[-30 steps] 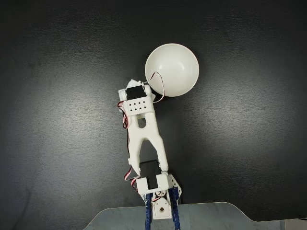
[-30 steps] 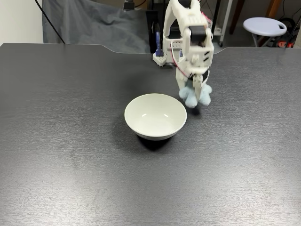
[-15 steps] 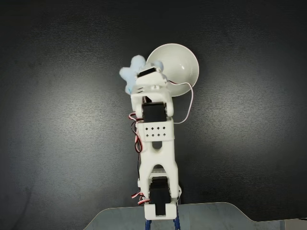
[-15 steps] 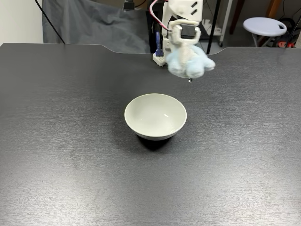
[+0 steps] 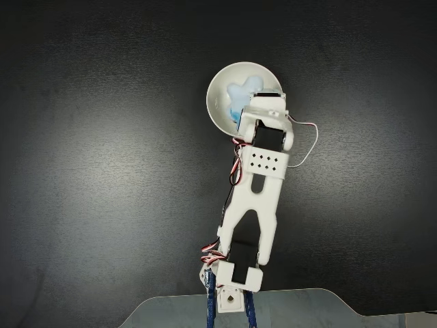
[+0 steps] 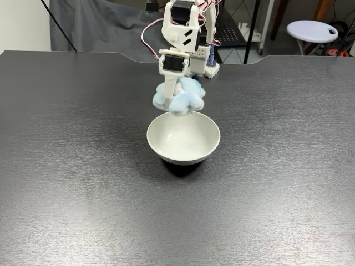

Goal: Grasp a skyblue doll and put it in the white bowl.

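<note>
Above the white bowl (image 6: 183, 137), held off the table in the gripper (image 6: 173, 98), hangs the skyblue doll (image 6: 179, 99), fingers clamped on its upper part and lobes drooping just over the far rim. Seen from the top-down fixed view, lies within the bowl's (image 5: 220, 96) outline, doll (image 5: 241, 96) partly covered by the gripper (image 5: 247, 117) and arm. Judged well along: picking up done, carrying to the bowl done or nearly so, with only a small lowering, letting go and pulling the arm clear left. Not yet resting inside, as far as the front fixed view tells, since plush sits above the rim rather than against the smooth inner wall. Counted: one doll, one bowl, one arm with one gripper, all on one dark table (image 6: 72, 183).
</note>
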Motion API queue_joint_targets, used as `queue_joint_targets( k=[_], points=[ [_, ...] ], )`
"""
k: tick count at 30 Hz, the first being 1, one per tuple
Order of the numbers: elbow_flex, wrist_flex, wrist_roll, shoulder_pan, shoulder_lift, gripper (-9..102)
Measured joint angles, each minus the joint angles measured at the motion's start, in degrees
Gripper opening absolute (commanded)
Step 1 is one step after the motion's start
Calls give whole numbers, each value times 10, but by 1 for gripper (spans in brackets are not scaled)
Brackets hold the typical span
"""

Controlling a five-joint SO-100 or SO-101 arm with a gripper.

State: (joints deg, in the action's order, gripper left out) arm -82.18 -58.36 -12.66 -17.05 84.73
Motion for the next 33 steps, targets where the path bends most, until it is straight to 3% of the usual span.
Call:
queue_joint_targets(
  k=[7,25,28,33],
  points=[
    [0,85,0,0,-4,-1],
    [1,92,0,62,-49,1],
    [1,92,0,74,-49,8],
    [1,92,0,67,-50,32]
  ],
)
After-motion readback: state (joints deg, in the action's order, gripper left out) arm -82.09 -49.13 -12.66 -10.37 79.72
